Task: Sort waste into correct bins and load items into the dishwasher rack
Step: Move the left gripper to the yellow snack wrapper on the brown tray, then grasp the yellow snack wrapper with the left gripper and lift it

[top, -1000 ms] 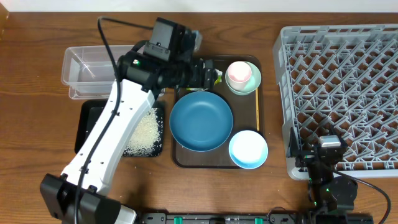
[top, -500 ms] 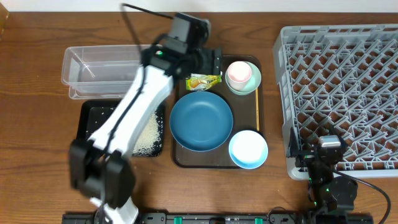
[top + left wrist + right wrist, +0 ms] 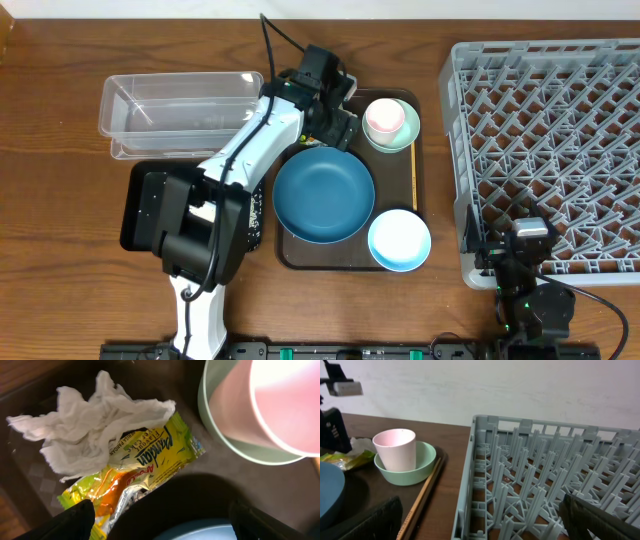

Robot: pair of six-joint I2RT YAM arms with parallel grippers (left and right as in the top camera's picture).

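left gripper [image 3: 162,519] being held spread wide over wrapper [image 3: 150,462] | wrapper being half covered by tissue [image 3: 90,430] | right gripper [image 3: 480,516] being held parted too, by rack [image 3: 545,485]

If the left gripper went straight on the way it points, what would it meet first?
Probably the green-yellow wrapper, dead ahead of its open fingers, the tissue overlapping its far end; depth is unclear.

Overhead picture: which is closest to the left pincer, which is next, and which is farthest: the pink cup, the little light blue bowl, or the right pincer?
Starting from the left pincer:
1. pink cup, just to its right, standing in the green bowl.
2. light blue bowl, at the front right corner of the tray.
3. right pincer, far right, by the front edge of the rack.
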